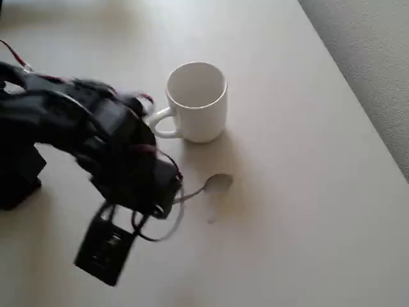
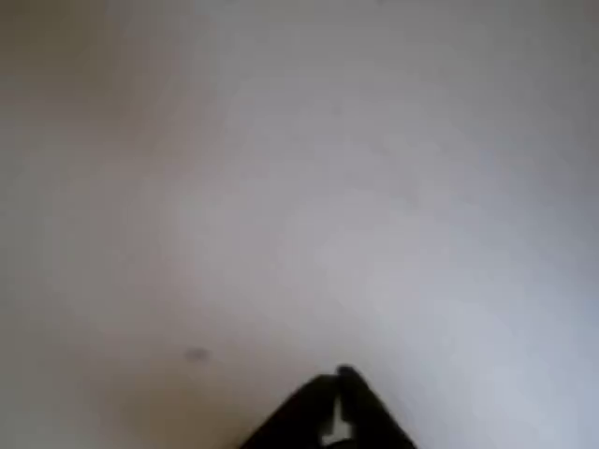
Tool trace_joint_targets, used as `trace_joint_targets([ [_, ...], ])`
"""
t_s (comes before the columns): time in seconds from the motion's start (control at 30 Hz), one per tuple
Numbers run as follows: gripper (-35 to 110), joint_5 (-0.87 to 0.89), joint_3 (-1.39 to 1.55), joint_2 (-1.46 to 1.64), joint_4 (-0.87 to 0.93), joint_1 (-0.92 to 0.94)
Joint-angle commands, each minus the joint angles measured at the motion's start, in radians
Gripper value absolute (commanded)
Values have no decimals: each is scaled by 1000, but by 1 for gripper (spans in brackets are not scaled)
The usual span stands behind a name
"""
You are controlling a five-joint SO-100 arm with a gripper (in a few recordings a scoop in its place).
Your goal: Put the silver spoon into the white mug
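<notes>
Protruding from gripper (image 2: 339, 388): nothing.

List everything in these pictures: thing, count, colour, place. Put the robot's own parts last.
white mug: one, glossy white, upright on the table, upper middle of the overhead view, loop handle pointing left toward the arm, nothing seen inside.
silver spoon: one, shiny metal, below the mug in the overhead view, bowl to the right, handle running left under the arm's tip.
table: one, pale beige, under everything.
floor: grey textured strip past the table's right edge.
small dark speck: one, on the table in the wrist view.
arm: one, black with red and black cables, reaching in from the left, blurred.
gripper: one, black, tips together at the wrist view's bottom edge; grip on the spoon unclear.
</notes>
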Motion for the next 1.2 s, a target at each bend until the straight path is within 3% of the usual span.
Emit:
trace_joint_targets([
  [0.0,-1,-31,-63,-63,6,18],
  [0.23,2,-37,-64,-118,-26,14],
  [0.33,17,-37,-64,-112,-35,-6],
  [0.77,21,31,-75,-55,-101,-252],
  [1.17,20,58,-241,-107,-86,-288],
])
